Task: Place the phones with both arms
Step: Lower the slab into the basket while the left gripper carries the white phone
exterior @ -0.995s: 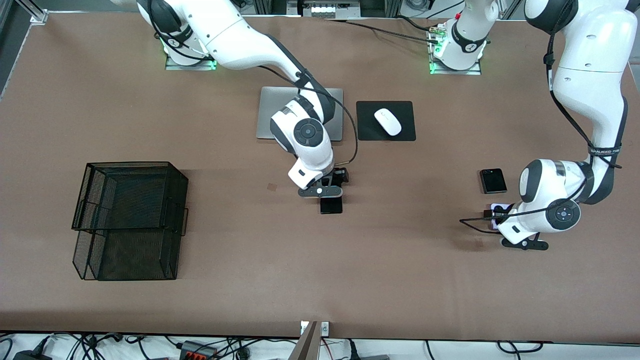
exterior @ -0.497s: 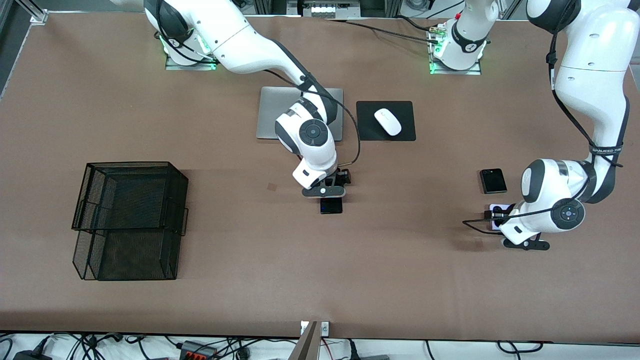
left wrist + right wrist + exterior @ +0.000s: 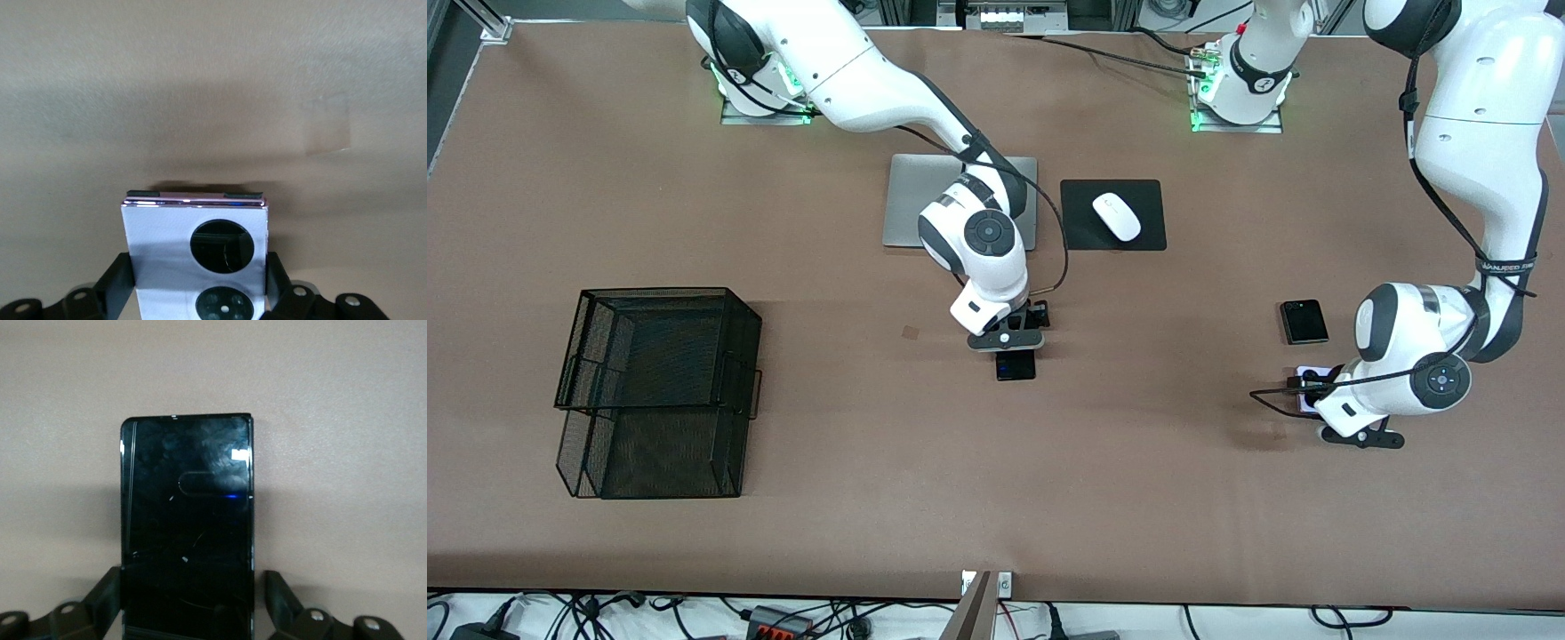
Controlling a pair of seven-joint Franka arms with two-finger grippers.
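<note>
Left gripper (image 3: pixel 1309 388) is low at the left arm's end of the table (image 3: pixel 1138 498), its fingers (image 3: pixel 117 283) pressed on both side edges of the white phone (image 3: pixel 195 257), gripping it; that phone's two black circles face up and its end edge sits just above its shadow on the table. The small black phone (image 3: pixel 1304 321) lies flat on the table just beside that gripper, farther from the front camera, not touching it. Right gripper (image 3: pixel 1016 354) is down at mid-table over the long black phone (image 3: pixel 187 527); one finger touches a long edge, the other (image 3: pixel 280 597) stands a little off the other edge, so partly closed around it, not clamped. The wrist hides most of that phone in the front view. Silver laptop (image 3: pixel 911 200) lies farther from the camera, partly covered by the right arm (image 3: pixel 889 80). Black mouse pad (image 3: pixel 1080 222) with white mouse (image 3: pixel 1116 216) lies beside the laptop. Black mesh tray stack (image 3: pixel 658 391) stands toward the right arm's end, well apart from both grippers.
</note>
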